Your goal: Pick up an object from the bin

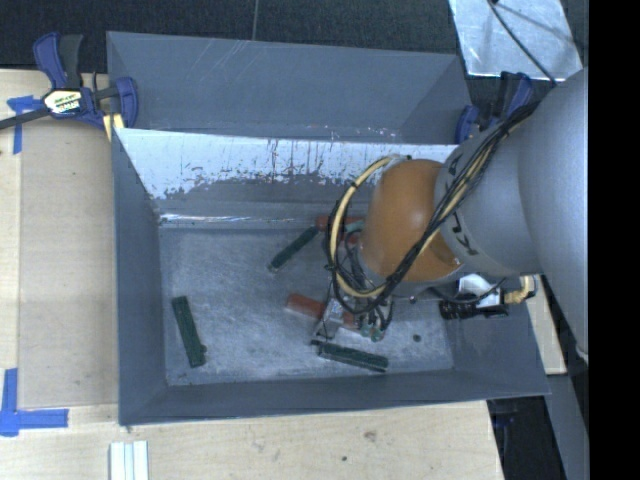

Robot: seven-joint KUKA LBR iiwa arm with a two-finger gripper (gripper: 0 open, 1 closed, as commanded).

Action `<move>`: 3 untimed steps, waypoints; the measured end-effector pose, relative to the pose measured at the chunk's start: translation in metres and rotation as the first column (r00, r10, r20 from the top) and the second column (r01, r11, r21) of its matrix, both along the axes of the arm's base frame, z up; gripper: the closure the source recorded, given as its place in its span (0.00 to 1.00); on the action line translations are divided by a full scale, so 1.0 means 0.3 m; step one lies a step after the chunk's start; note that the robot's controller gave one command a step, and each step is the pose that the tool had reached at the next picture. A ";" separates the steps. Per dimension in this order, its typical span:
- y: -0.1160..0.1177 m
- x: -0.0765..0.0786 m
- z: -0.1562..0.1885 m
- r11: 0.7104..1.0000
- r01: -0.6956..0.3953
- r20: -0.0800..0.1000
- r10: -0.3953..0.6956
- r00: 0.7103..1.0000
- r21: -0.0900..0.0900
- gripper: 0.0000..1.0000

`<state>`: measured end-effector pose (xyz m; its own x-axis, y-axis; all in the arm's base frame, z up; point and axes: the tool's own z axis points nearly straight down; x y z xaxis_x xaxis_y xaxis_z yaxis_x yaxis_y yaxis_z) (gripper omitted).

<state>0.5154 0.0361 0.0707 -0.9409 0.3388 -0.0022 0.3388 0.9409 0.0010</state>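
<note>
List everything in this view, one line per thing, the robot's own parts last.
bin: one, grey metal, middle of the view.
left stick: one, dark green, flat on the floor near the front left corner.
slanted stick: one, dark green, mid-floor toward the back wall.
flat piece: one, reddish brown, centre of the floor, just left of the tool.
dark bar: one, dark, along the floor's front edge, just in front of the tool.
arm: one, light grey, reaching in from the right.
cover: one, orange, on the wrist.
cables: several, black and yellow, looped round the cover.
tool: one, dark, low over the floor, right of centre.
</note>
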 end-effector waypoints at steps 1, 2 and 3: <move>-0.002 0.008 0.217 1.000 -0.002 0.006 0.002 1.000 0.000 1.00; -0.003 0.012 0.247 1.000 -0.005 0.003 0.005 1.000 0.000 1.00; -0.006 0.015 0.391 1.000 -0.008 0.001 0.008 1.000 0.000 1.00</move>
<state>0.5199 0.0344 0.1879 -0.9434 0.3317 -0.0029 0.3317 0.9434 0.0009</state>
